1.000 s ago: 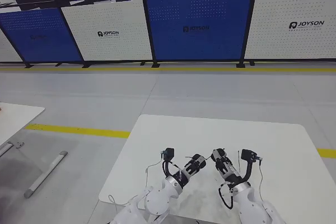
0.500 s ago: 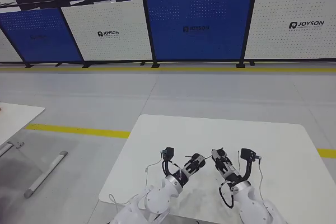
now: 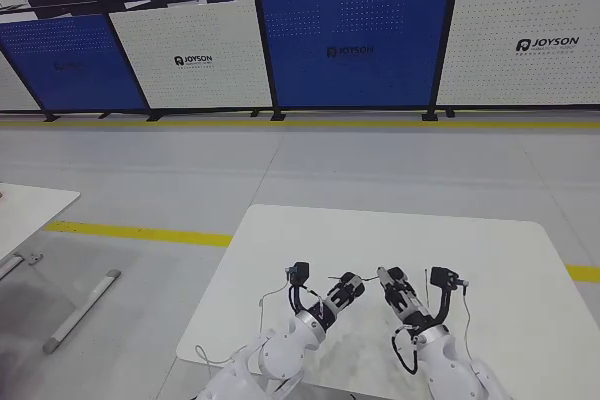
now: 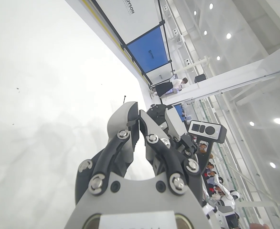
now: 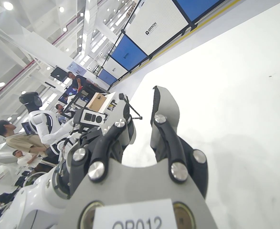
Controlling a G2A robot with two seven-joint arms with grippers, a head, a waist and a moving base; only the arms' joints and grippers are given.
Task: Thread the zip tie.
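So the left end effector [image 4: 139, 115] is basically pinched closed. Its two fingers [image 4: 120, 120] meet at the pads with just a sliver of gap, and there's a small bit of black clamped right between them. That's the zip tie [image 5: 132, 109], as far as I can make out. In the left wrist view a thin black end of it pokes out just past the fingertip.

The right end effector [image 5: 142, 104] is open with a clear gap between its fingers, and it's got nothing in its grip. It sits just beside the left one, both hovering over the white surface [image 3: 460, 240], tips angled in toward each other.

On the zip tie's direction, the right wrist view is the best look. It's a thin black strip on a slant, with a little blocky head at one end. The other end comes down close to the gap of the open right end effector, passing right by one of that end effector's fingers. I honestly can't tell whether it's touching that finger or just crossing it in the picture. In the top view a thin dark line sticks out of the left end effector [image 3: 348, 285] on the side away from the right end effector [image 3: 388, 277], so the long axis runs roughly crossways between the two.

Counts: one zip tie, two end effectors, one surface.
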